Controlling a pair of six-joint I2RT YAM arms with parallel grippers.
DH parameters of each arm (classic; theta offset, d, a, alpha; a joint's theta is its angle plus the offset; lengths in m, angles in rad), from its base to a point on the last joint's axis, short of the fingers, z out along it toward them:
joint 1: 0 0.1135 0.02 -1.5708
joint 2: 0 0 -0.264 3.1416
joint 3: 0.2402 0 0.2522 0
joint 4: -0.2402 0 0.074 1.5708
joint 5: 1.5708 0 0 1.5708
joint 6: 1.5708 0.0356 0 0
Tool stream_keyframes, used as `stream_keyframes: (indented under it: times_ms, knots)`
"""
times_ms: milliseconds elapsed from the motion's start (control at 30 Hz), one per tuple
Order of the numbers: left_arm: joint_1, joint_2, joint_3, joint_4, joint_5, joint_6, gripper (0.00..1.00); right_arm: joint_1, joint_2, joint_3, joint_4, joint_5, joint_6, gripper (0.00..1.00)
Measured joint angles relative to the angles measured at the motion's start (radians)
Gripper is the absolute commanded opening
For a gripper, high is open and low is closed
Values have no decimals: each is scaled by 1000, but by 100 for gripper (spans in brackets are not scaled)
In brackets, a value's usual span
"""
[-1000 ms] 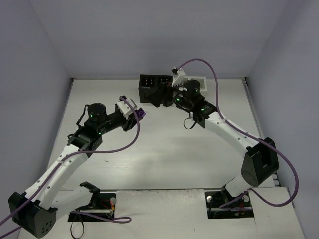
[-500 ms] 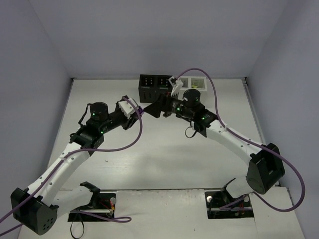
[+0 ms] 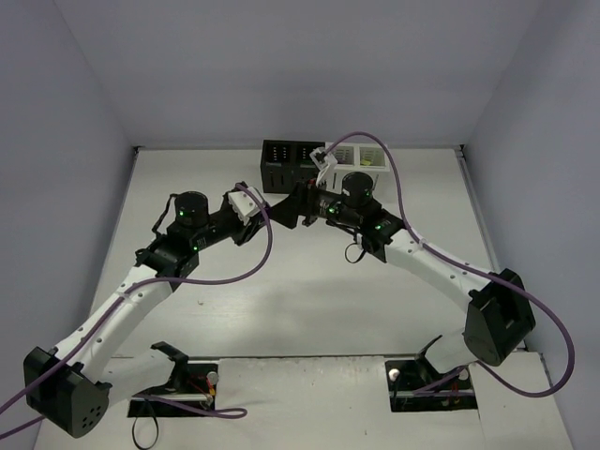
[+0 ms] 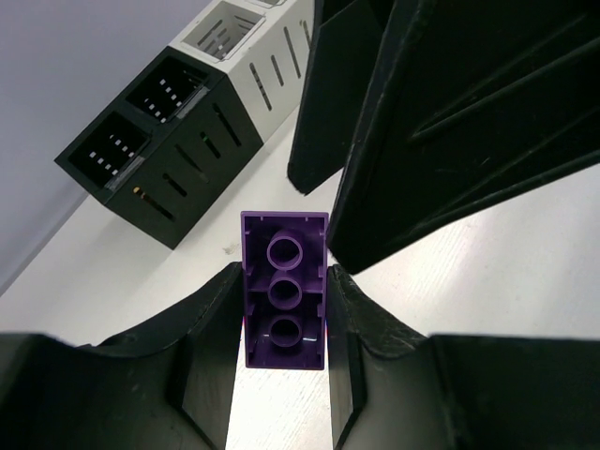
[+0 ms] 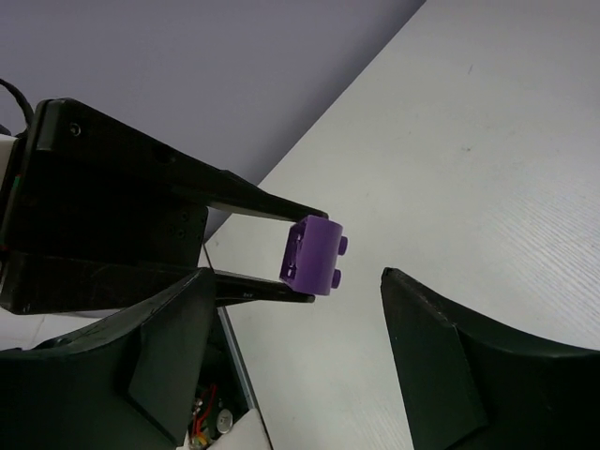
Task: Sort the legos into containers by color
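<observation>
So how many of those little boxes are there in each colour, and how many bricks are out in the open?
Black bins: 2
White bins: 2
Purple brick, pinched in the left gripper: 1
Total: 5
Anything lying inside the bins is too small to count from here.

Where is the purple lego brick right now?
The purple brick is clamped in the left gripper, above the table mid-scene, just in front of the row of containers, with the right gripper open and facing it.
</observation>
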Motion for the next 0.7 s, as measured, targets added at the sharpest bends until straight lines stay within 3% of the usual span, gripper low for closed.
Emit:
stream_keyframes:
  times_ms: [333, 400, 600, 700]
  knots:
    - [-24, 2, 0, -1, 9, 15, 16, 10, 34, -6, 33, -6, 18, 57]
    - [-24, 2, 0, -1, 9, 16, 16, 12, 42, -7, 32, -6, 18, 50]
    - [-26, 3, 0, -14, 7, 29, 17, 13, 51, -14, 33, -4, 21, 4]
    - [-30, 10, 0, -15, 0, 34, 37, 13, 51, -14, 19, -2, 23, 0]
